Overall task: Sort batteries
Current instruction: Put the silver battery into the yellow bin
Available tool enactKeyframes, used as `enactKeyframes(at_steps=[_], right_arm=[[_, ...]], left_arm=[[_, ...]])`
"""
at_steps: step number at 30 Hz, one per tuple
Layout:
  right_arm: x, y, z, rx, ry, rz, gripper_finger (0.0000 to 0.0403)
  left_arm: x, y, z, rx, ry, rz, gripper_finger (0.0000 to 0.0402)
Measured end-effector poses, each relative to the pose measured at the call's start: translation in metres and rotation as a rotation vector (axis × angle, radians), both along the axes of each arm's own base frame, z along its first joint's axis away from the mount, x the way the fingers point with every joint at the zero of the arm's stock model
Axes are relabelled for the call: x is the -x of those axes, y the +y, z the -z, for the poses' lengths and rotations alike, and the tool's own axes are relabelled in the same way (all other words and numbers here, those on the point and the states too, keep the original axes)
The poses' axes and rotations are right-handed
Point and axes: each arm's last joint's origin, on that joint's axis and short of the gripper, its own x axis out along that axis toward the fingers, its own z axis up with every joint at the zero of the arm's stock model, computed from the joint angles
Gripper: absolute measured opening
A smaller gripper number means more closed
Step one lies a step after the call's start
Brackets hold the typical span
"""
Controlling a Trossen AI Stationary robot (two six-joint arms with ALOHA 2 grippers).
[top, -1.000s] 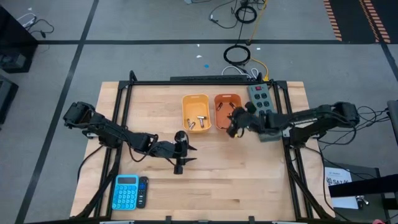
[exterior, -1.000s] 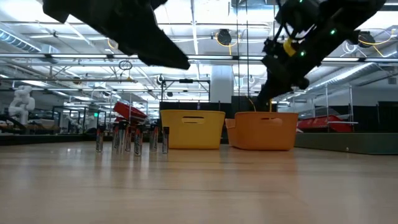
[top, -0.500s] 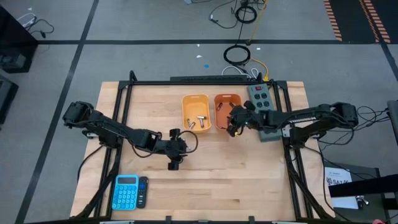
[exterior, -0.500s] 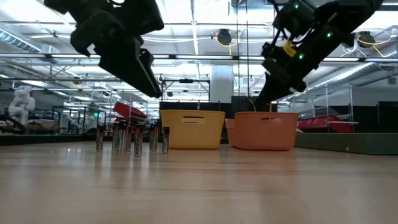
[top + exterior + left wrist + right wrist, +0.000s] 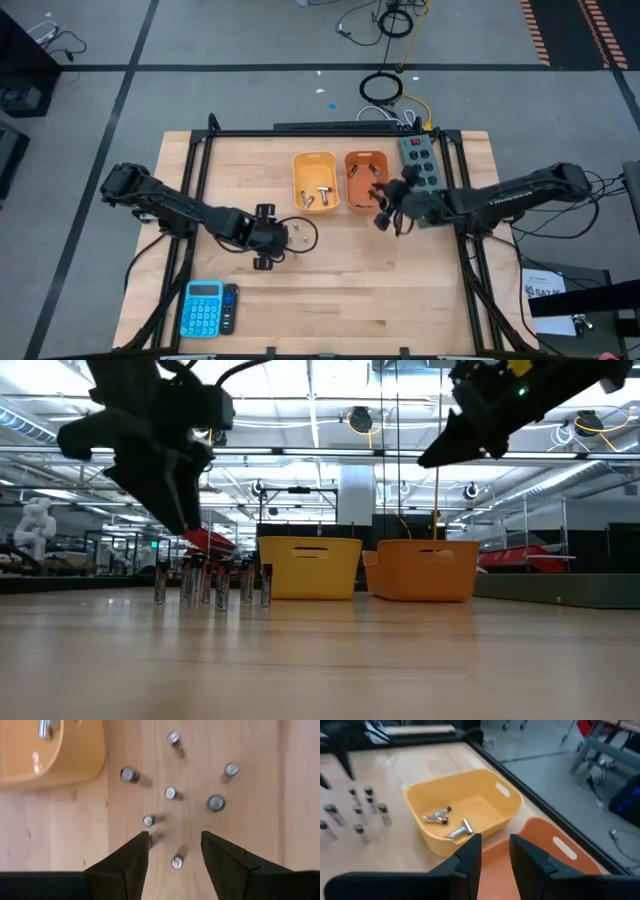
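The table [image 5: 330, 270] was pale wood with a smooth, faintly glossy grain. The yellow bin [image 5: 460, 807] and orange bin [image 5: 555, 850] looked like smooth matt plastic. The batteries [image 5: 171, 793] had shiny metal caps. The fingers [image 5: 227, 865] looked matt dark plastic.

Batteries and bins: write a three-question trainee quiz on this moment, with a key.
1. True or false: the yellow bin already holds batteries.
2. Which gripper is over the upright batteries on the table? A) left B) right
3. Fill in: the bin next to the yellow one is ____.

Key:
1. True; a few batteries lie inside.
2. A; the left gripper is open above them, while the right gripper is open, empty, by the orange bin.
3. Orange.
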Motion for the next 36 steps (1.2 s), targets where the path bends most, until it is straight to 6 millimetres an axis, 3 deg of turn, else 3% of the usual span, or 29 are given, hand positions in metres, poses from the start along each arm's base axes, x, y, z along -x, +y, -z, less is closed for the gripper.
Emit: enactKeyframes(at_steps=[11,21,27,36], right_arm=[[-0.004,0.056,0.008,0.035,-0.070,-0.093,0.0080],[-0.017,0.097,0.051,0.049,-0.053,-0.093,0.0080],[-0.026,0.110,0.070,0.060,-0.054,-0.121,0.0080],[-0.031,0.113,0.063,0.097,-0.093,-0.163,0.0080]], left_arm=[[0.009,0.001,0.003,-0.004,0.043,-0.150,0.0191],[0.020,-0.011,0.015,0.073,0.020,-0.352,0.0191],[0.029,-0.023,0.026,0.057,-0.054,-0.402,0.0191],[0.039,-0.019,0.054,0.079,-0.178,-0.509,0.0191]])
